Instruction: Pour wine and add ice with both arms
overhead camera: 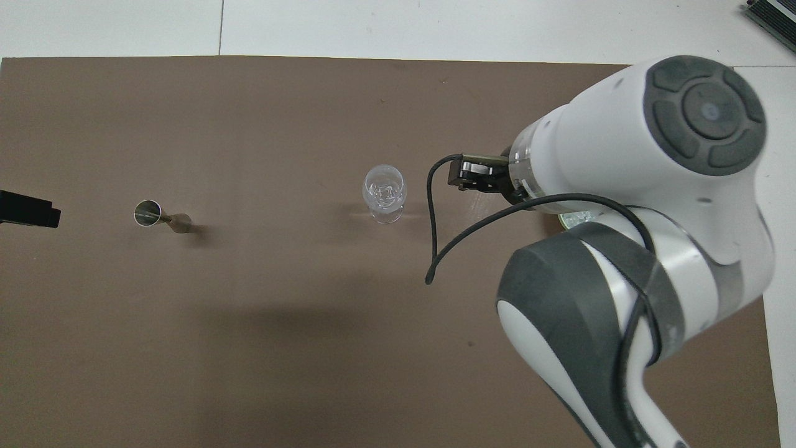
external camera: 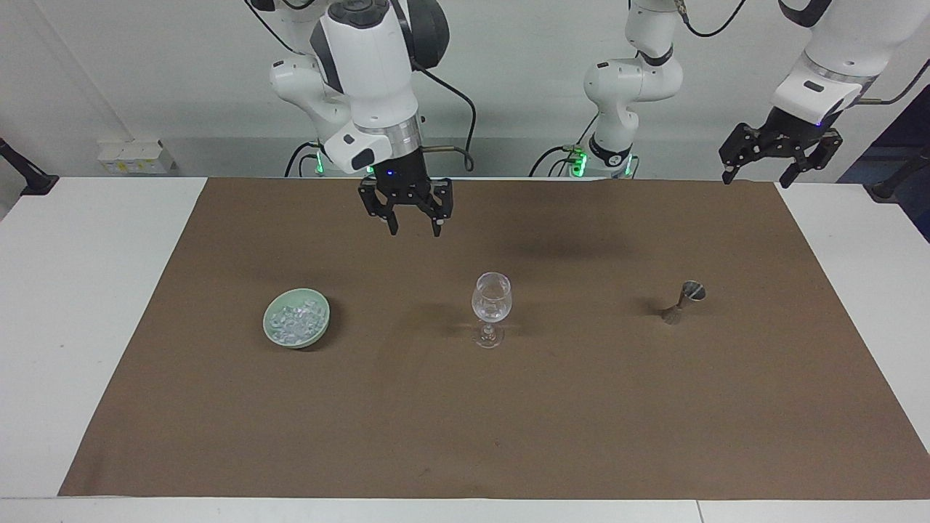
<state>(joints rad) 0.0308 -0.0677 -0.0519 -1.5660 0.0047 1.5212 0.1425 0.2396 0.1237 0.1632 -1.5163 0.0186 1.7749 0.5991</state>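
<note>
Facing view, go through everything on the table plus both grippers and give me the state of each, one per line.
wine glass: upright on the brown mat, ice chunks inside, ungripped.
green bowl: upright, heaped with ice.
metal jigger: leaning, not held.
right gripper: open, empty, raised over the mat.
left gripper: open, empty, waiting above the mat's corner.

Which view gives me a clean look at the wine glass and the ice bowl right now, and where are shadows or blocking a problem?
Facing view: wine glass and ice bowl both unobstructed, soft shadows beside each, and a diffuse one under the raised right gripper. Overhead view: glass clear, but the right arm covers nearly all of the bowl.
</note>
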